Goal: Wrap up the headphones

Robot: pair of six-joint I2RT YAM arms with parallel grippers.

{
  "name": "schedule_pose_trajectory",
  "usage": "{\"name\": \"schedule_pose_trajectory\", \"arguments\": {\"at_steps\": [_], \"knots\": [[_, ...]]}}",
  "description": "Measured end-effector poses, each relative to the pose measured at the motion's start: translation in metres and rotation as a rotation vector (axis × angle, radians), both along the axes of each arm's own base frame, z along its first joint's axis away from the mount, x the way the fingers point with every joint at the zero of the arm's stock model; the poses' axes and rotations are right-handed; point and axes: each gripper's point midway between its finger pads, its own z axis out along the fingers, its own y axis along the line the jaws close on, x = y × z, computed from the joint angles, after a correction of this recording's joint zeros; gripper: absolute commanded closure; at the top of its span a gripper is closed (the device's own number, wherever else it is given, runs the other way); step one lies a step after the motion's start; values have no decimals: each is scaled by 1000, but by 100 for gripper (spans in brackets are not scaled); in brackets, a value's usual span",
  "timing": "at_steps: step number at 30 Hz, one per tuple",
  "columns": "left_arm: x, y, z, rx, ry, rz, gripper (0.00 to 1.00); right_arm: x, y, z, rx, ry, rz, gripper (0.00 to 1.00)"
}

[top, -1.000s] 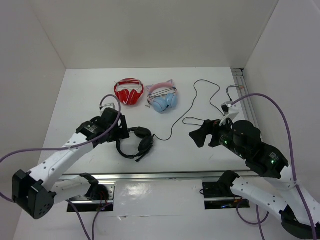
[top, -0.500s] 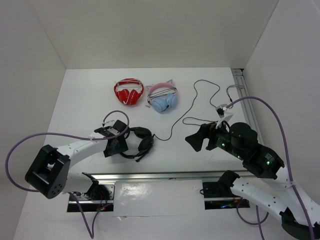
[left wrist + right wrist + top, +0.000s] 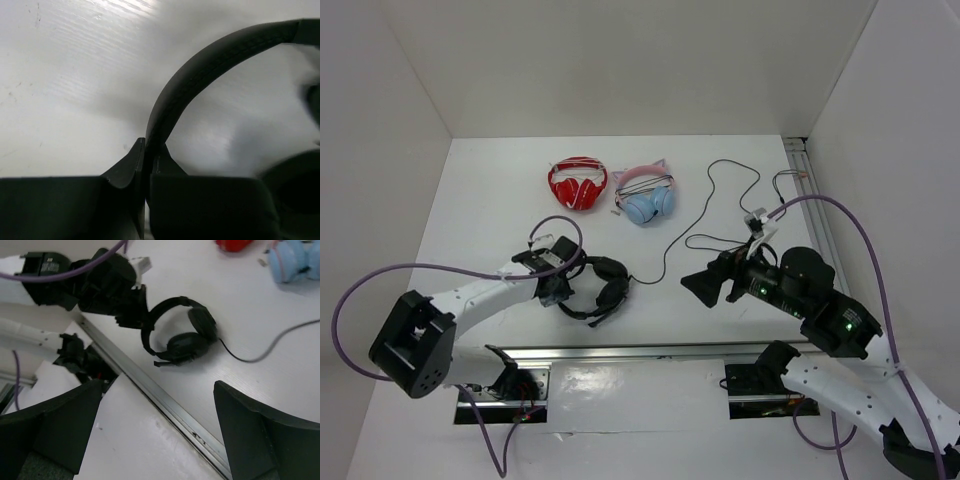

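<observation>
The black headphones [image 3: 602, 288] lie on the white table near its front edge, earcups to the right. My left gripper [image 3: 563, 289] is shut on the padded headband [image 3: 200, 65], which arcs up and right from between the fingertips [image 3: 148, 148]. The thin black cable [image 3: 672, 243] runs from the right earcup up the table in loops toward the back right. My right gripper [image 3: 701, 286] hovers to the right of the headphones, open and holding nothing. The right wrist view shows the headphones [image 3: 185, 335], the cable [image 3: 270, 347] and the left gripper [image 3: 135, 315] on the headband.
Red-and-white headphones [image 3: 578, 184] and light-blue and pink cat-ear headphones [image 3: 647, 197] lie at the back of the table. A metal rail [image 3: 640, 350] runs along the front edge, just below the black headphones. Another rail [image 3: 812, 190] lines the right side.
My left gripper came down onto the headband and shut on it. My right gripper shifted left, closer to the headphones, still open.
</observation>
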Motion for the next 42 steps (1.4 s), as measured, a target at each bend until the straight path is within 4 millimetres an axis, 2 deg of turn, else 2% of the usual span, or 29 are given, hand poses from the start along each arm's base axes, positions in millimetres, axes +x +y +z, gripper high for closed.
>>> {"name": "schedule_pose_trajectory", "arguments": {"at_steps": [2,4,7,9,11,13,15,17,20,23,27,29,34,35,38,39,40,42], "knots": [[-3,-8,26,5,-10,-47,100,-8,11,1,54,-41,81,0],[0,-20,69,-25,-69,-104,100,-16,18,-4,92,-74,147,0],[15,-34,168,-132,-275,-155,100,-17,24,-9,104,-124,189,0],[20,-31,234,-188,-418,-160,100,-11,28,-9,94,-163,196,0],[19,-24,291,-218,-531,-163,100,-1,34,-8,80,-200,196,0],[15,-16,328,-222,-600,-173,100,10,42,-10,55,-226,200,0],[8,-7,353,-198,-627,-198,100,23,49,-15,24,-245,197,0],[5,0,366,-162,-629,-217,100,34,56,-20,-7,-264,191,0],[7,7,375,-99,-609,-241,100,50,63,-27,-67,-279,189,0],[12,12,369,-44,-565,-254,100,66,68,-22,-112,-321,172,0],[8,18,360,-10,-519,-271,100,82,74,-16,-130,-371,150,0],[4,19,360,-20,-515,-277,100,88,79,-19,-136,-378,152,4],[-3,17,365,-55,-523,-294,100,100,95,-38,-134,-355,170,7],[-4,16,366,-61,-523,-297,100,100,99,-42,-125,-352,180,9],[-7,13,369,-87,-526,-312,100,100,108,-52,-95,-346,202,23],[-8,11,370,-98,-527,-315,100,100,112,-54,-80,-345,208,35],[-9,10,372,-109,-530,-321,100,101,116,-56,-66,-348,215,41],[-12,6,376,-136,-537,-332,100,105,126,-62,-34,-342,225,44]]}}
